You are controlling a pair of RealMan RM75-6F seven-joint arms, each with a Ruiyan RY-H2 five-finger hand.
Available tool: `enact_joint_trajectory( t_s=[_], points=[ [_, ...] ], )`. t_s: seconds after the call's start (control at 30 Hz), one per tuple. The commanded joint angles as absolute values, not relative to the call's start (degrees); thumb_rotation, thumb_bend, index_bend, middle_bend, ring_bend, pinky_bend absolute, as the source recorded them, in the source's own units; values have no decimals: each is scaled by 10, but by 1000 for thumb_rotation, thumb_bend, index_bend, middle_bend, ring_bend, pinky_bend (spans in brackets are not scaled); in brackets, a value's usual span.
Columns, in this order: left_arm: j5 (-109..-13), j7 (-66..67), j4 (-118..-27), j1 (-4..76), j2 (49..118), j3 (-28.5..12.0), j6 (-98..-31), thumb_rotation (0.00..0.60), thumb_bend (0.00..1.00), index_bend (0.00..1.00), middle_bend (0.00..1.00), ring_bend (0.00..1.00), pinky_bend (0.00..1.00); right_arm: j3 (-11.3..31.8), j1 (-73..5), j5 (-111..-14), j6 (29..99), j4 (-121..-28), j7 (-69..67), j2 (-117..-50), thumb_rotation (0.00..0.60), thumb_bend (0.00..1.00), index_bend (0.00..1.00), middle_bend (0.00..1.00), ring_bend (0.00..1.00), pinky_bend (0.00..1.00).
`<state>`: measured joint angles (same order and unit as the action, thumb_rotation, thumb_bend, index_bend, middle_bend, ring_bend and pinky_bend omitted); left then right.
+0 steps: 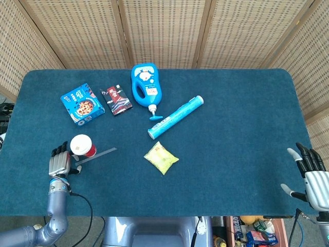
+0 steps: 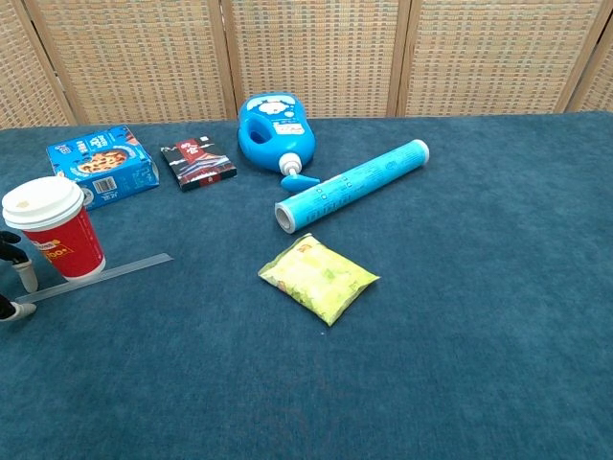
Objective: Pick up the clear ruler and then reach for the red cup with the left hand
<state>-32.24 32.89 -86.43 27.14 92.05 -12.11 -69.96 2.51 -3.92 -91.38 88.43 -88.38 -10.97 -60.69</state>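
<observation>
The clear ruler [image 1: 96, 157] [image 2: 96, 276] lies flat on the blue cloth, just in front of the red cup [image 1: 83, 145] [image 2: 56, 230], which stands upright with a white lid. My left hand [image 1: 60, 161] [image 2: 13, 283] is at the ruler's left end, beside the cup. Its fingers are spread and one fingertip and the thumb straddle that end. The ruler is still on the table. My right hand [image 1: 310, 172] hangs open off the table's right front corner, far from both objects.
Behind the cup lie a blue snack box [image 1: 82, 104], a dark card pack [image 1: 116, 100], a blue bottle [image 1: 145, 85] and a blue tube [image 1: 176, 117]. A yellow packet [image 1: 161, 158] lies to the right of the ruler.
</observation>
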Motion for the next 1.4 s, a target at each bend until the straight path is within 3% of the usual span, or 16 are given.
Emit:
enact_joint_trajectory(
  t_s=[0.03,0.43,0.77,1.4],
  points=[
    [-321,328,-863,271,920,-121,-696,600,371,500,0,0,0,25,-39,-914,883,-884,-110,-607,600,0,0,0,0,0],
    [-329,319,-850,266,926,-118,-695,600,373,577,0,0,0,24,-40,-914,881,-885,-112,-606,600,0,0,0,0,0],
    [-327,322,-856,264,921,-118,-693,600,375,579,0,0,0,24,-41,-914,881,-884,-113,-606,600,0,0,0,0,0],
    [-476,235,-955,222,843,-69,-691,600,376,580,0,0,0,22,-40,-917,882,-889,-102,-607,600,0,0,0,0,0]
  ],
)
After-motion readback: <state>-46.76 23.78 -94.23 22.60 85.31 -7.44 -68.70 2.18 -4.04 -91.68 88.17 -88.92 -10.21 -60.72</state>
